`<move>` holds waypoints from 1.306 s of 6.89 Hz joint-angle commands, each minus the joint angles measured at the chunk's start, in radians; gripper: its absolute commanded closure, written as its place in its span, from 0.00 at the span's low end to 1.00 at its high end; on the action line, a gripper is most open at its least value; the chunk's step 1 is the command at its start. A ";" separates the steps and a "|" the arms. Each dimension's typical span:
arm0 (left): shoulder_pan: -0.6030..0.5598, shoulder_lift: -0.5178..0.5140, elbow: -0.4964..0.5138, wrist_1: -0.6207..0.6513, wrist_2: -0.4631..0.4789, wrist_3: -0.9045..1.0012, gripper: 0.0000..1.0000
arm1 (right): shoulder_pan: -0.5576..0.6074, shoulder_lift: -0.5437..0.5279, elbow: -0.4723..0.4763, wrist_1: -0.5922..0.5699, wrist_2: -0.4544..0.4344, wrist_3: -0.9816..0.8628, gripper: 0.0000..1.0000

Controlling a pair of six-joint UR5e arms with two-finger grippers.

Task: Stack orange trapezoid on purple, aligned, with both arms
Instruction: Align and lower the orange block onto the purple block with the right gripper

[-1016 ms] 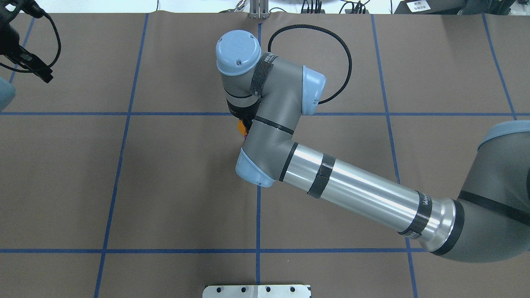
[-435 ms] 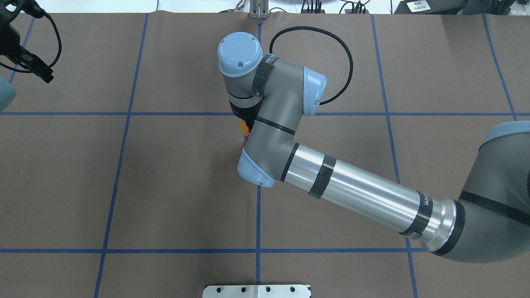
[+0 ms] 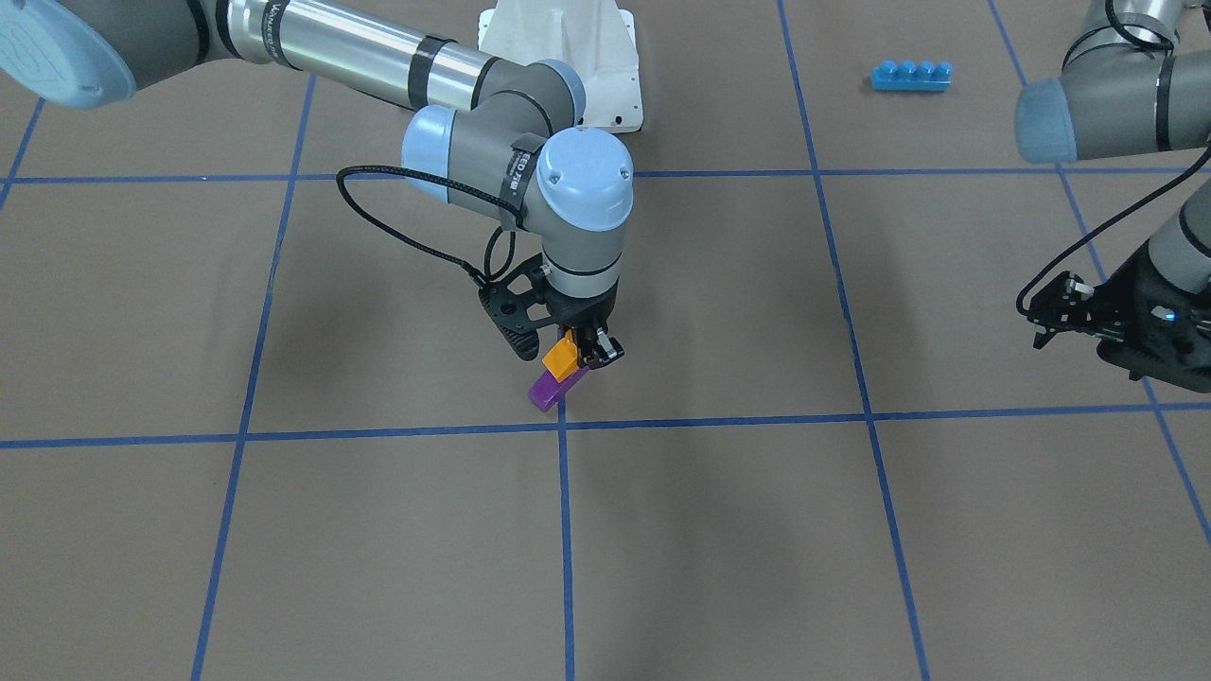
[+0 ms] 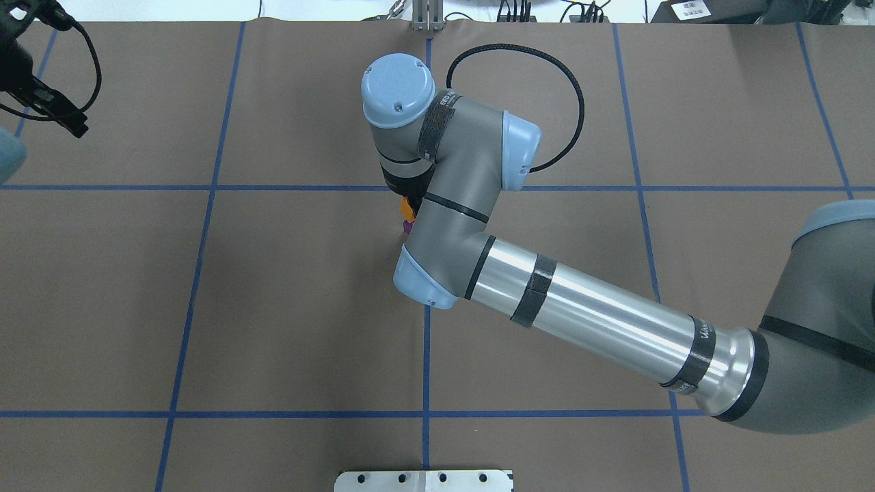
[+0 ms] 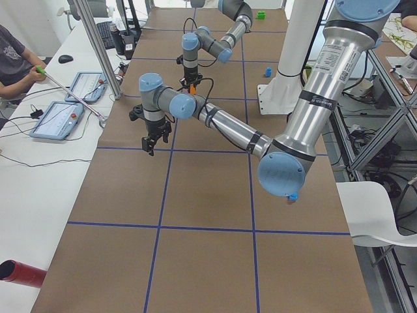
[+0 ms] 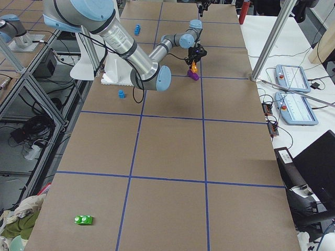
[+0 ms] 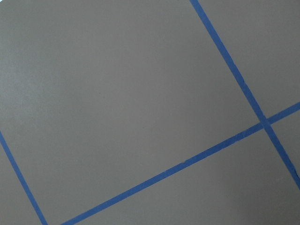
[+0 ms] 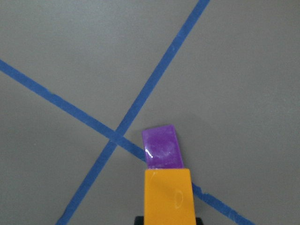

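Observation:
My right gripper [image 3: 579, 352] is shut on the orange trapezoid [image 3: 560, 357] and holds it near the table's middle. The purple block [image 3: 547, 390] lies on the mat beside a blue tape crossing. The orange sits just above its robot-side end. I cannot tell if they touch. In the right wrist view the orange [image 8: 168, 197] covers the near end of the purple [image 8: 162, 146]. In the overhead view the wrist hides most of both: orange [image 4: 408, 205], purple [image 4: 408, 224]. My left gripper [image 3: 1045, 326] hangs empty far to my left. It is wide open.
A blue four-stud brick [image 3: 911, 75] lies near the white base mount [image 3: 568, 57]. A small blue block [image 6: 121, 94] and a green block [image 6: 83, 219] lie far off on my right side. An operator and tablets [image 5: 62, 117] are across the table.
My right wrist has shifted slightly right and toward the base with the orange block. Less orange shows over the purple in the overhead view. The left arm has not moved.

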 commanded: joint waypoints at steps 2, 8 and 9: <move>0.000 0.002 -0.001 0.000 0.000 0.000 0.00 | -0.014 -0.001 0.001 0.002 -0.001 0.002 1.00; 0.000 0.002 -0.003 0.000 0.000 0.000 0.00 | -0.014 -0.005 -0.002 0.002 -0.027 0.002 1.00; 0.000 0.002 -0.001 0.000 0.000 0.000 0.00 | -0.020 -0.007 -0.003 0.002 -0.045 0.002 1.00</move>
